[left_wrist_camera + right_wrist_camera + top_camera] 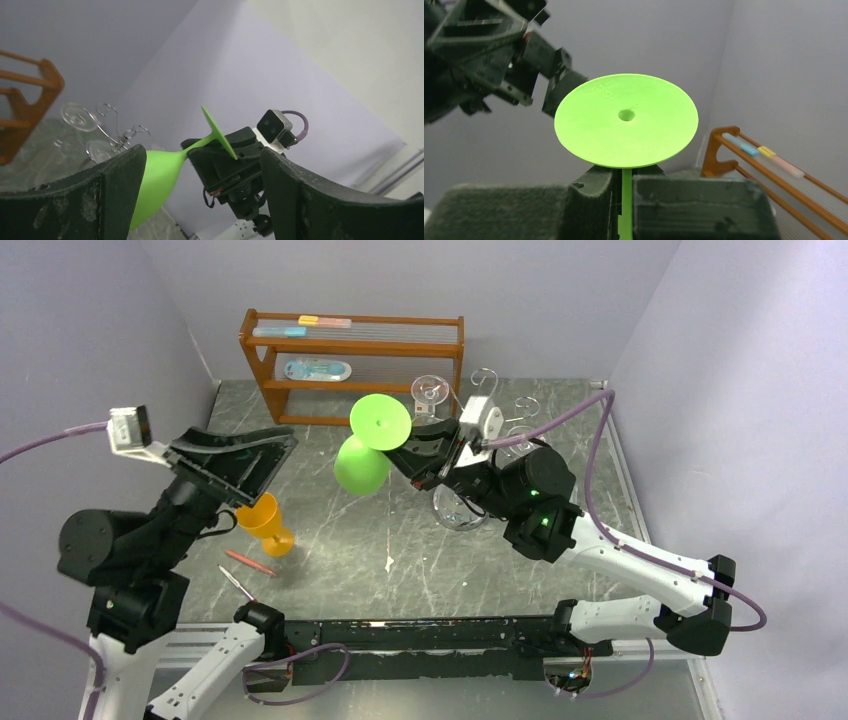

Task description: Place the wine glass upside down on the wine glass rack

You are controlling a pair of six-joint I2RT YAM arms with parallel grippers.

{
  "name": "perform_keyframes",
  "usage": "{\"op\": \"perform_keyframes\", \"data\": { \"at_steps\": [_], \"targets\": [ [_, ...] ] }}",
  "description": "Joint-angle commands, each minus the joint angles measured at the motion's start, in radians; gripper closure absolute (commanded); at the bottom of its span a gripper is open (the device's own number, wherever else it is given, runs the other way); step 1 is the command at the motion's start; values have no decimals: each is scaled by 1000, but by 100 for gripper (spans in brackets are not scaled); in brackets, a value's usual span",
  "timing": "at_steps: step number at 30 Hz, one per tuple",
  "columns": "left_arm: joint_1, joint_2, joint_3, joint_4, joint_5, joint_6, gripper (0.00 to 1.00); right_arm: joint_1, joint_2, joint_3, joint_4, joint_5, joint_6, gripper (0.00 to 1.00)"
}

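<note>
Between the padded fingers of the right pincer point(624, 185) runs the thin stem of the green plastic wine glass point(626, 120). The fingers are clamped together on it just under the round flat foot. The glass is in the air, clear of the grey marbled surface point(400, 550). Its foot is tipped up above the pincer and its bowl hangs down and out beyond the fingertips. A grip on the stem looks deliberate: it leaves the foot free to slide onto a wire arm and already has the glass close to upside down.

Just behind and beside this pincer stands the shiny chrome wire rack with its round mirrored base point(455, 515). Its curled arms stay well below the wrist. The glass is near the rack but not yet on it, so my judgement is that a handover to the left pincer is about to start. The foot will later need lining up with a gap in one of the curls.

Facing it across the glass, the left pincer point(270, 465) has its fingers spread wide apart and holds nothing. It sits back from the stem, with the glass still to come between its fingers. Below the left pincer an orange plastic cup point(265, 520) stands on the surface.
</note>
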Motion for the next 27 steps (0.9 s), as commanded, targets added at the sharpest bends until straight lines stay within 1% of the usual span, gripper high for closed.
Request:
{"op": "perform_keyframes", "data": {
  "at_steps": [1,5,8,9,11,13,15,16,18,20,25,27],
  "targets": [
    [6,49,-17,106,161,-120,13,6,-2,10,-103,-82,-155,100],
    [6,98,34,-1,231,-82,16,6,29,15,-123,-124,-186,100],
    [6,141,101,-108,278,-22,22,9,45,16,-143,-172,-218,100],
    [6,153,109,-123,300,-20,27,11,45,6,-130,-173,-226,100],
    [6,161,89,-118,327,-41,37,13,48,0,-121,-185,-242,100],
    [6,143,25,-84,319,-72,45,14,57,13,-131,-196,-243,100],
    [6,125,-10,-88,299,-81,49,15,63,16,-123,-197,-241,100],
    [6,122,-12,-109,285,-71,50,14,64,16,-117,-197,-241,100],
    [6,121,5,-176,248,-32,49,15,67,18,-115,-199,-239,100],
    [6,119,21,-223,209,-2,44,15,68,17,-110,-203,-239,100],
    [6,103,14,-236,164,14,29,16,70,3,-94,-189,-239,100],
    [6,87,5,-232,136,11,26,15,67,-8,-82,-183,-236,100]
  ]
}}
